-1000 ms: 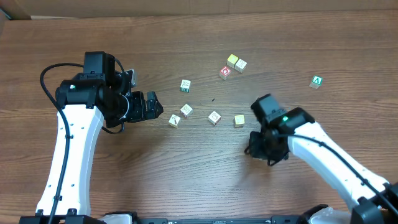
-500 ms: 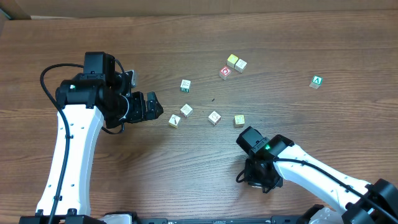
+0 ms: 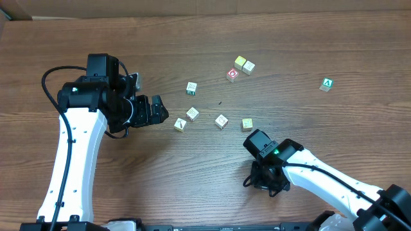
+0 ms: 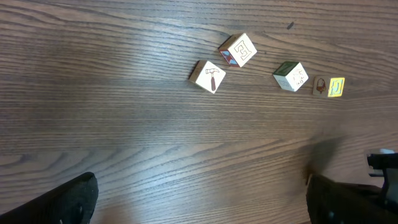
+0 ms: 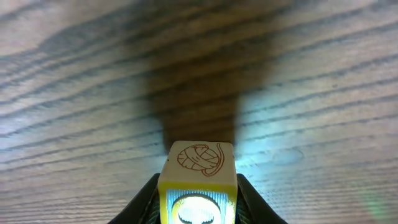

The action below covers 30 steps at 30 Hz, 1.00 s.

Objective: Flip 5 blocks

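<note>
A brown wood-grain table (image 3: 192,186) carries everything. From overhead the loose blocks (image 3: 192,113) lie scattered across its middle. A bent row of four sits just right of the left gripper (image 3: 159,110), one lies alone beyond that row, and a touching pair lies farther back beside a red-faced cube (image 3: 232,75). A green cube (image 3: 327,84) sits well apart to the right. In that view the right wrist, near the front edge, covers its own jaws and whatever is in them. Only the right wrist camera shows this: the right gripper (image 5: 198,198) is clamped narrowly on a held block (image 5: 198,158). It is pale wood with a brown coiled line drawing on its top face and a glaring, unreadable front face. It is low over the table, and whether it touches cannot be told. The left wrist camera shows the row's faces, among them a hammer block (image 4: 209,76) and one with a green side. It also shows that arm's own fingers (image 4: 68,199) spread wide and cut off at the bottom corners.
</note>
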### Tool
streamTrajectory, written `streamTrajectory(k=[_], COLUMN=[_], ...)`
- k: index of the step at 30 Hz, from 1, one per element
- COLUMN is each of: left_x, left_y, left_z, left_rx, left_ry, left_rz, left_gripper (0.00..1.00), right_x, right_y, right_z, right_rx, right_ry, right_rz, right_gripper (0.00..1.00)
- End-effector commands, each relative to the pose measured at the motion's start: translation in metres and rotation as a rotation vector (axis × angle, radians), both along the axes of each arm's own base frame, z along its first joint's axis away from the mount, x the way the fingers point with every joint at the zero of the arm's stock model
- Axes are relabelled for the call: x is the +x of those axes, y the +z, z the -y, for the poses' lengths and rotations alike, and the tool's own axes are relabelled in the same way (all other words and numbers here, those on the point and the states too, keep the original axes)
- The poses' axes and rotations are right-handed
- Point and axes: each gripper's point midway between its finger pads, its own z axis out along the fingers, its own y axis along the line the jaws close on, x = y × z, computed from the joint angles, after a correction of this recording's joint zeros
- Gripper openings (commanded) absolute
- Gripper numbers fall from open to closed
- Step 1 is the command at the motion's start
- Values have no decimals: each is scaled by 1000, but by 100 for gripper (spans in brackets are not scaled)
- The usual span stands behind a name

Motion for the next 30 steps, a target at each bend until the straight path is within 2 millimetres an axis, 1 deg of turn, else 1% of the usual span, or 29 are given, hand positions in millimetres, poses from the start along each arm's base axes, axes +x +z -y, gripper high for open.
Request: streamTrajectory(k=[1,5,14,16,18,21,25,30], left_x=[3,3,3,4,4,3,3,3], left_y=[3,3,3,3,3,3,3,3], left_z=[1,1,1,1,1,1,1,1], left_rx=[-13,-13,-13,-13,-13,-13,-13,-13], left_ry=[10,10,10,10,10,10,10,10], left_rz=[3,3,6,7,7,6,2,4], left_gripper=[100,100,100,100,100,100,100,100], right_x=[7,12,23,28,37,43,52,55], right_y=[2,2,5,8,12,14,14,14], right_z=[-3,-7,-16,-20,-27,-31,-27,-26], right_rx=[10,26,61,75,97,114,81,73], right_ry=[22,26,46,46,47,47,46,64], right_rz=[40,61,103,120,151,175,224,242], right_gripper=[27,30,31,31,31,31,31,32])
